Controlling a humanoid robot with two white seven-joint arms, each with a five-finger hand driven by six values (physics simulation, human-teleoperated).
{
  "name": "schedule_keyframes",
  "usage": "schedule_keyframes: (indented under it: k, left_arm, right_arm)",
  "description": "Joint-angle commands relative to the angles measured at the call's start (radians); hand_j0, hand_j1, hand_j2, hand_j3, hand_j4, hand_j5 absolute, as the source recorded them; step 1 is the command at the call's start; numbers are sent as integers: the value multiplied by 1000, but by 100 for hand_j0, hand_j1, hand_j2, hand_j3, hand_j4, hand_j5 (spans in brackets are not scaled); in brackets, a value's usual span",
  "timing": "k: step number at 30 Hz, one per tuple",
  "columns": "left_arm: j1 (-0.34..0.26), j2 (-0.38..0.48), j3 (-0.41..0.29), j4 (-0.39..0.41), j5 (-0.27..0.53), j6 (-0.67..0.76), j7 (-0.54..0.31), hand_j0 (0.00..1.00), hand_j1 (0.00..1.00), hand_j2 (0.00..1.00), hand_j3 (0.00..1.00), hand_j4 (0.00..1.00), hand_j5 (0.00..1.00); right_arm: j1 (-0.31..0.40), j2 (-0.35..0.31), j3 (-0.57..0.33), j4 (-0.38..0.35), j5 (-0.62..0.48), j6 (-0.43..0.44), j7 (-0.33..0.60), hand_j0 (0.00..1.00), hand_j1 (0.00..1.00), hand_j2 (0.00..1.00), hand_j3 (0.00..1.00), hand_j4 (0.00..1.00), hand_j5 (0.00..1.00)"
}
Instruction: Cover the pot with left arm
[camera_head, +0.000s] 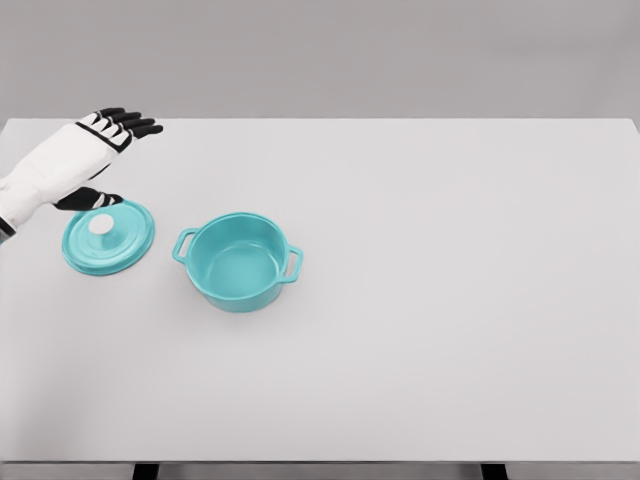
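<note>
Bright, even, diffuse light, flat simulator render. No glare or hotspots on the white tabletop (420, 300). Shadows faint and soft: thin one hugging the teal pot (238, 262) base toward 6 o'clock, slight rim under the lid (108, 236). Sharp focus throughout, no blur, no edge distortion.

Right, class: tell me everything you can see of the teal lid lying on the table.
The lid is a round, teal disc with a raised rim and a small white knob at its centre; it looks like enamelled metal. It lies flat, knob up, on the white table, left of the open teal pot and apart from it. The left hand hovers above its far edge with fingers extended, its thumb near the rim; contact cannot be told.
</note>
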Motion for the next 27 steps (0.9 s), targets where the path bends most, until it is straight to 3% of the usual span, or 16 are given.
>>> schedule_keyframes:
  k: [1,7,8,11,15,18,21,27]
  left_arm:
    - [0,1,1,2,7,1,0,100,100,100,100,100,100]
    - [5,10,1,-5,46,1,-3,100,100,100,100,100,100]
    - [5,38,0,-7,49,1,-58,100,100,100,100,100,100]
    - [-15,60,64,1,50,1,-466,100,100,100,100,100,100]
    - [-48,60,104,2,87,1,-466,100,100,100,100,100,100]
    - [-43,135,97,7,173,1,-466,88,88,88,88,88,88]
    - [-41,135,93,2,174,1,-466,88,88,88,88,88,88]
    - [-32,129,63,-5,87,1,-466,87,87,87,87,87,87]
  right_arm:
    - [0,0,0,0,-1,0,0,100,100,100,100,100,100]
    - [0,0,0,0,1,0,0,100,100,100,100,100,100]
    - [0,0,0,0,1,0,0,100,100,100,100,100,100]
    - [0,0,0,0,1,0,0,100,100,100,100,100,100]
    - [0,0,0,0,0,0,0,100,100,100,100,100,100]
    - [0,0,0,0,1,0,0,100,100,100,100,100,100]
    - [0,0,0,-1,1,0,0,100,100,100,100,100,100]
    - [0,0,0,-1,0,0,0,100,100,100,100,100,100]
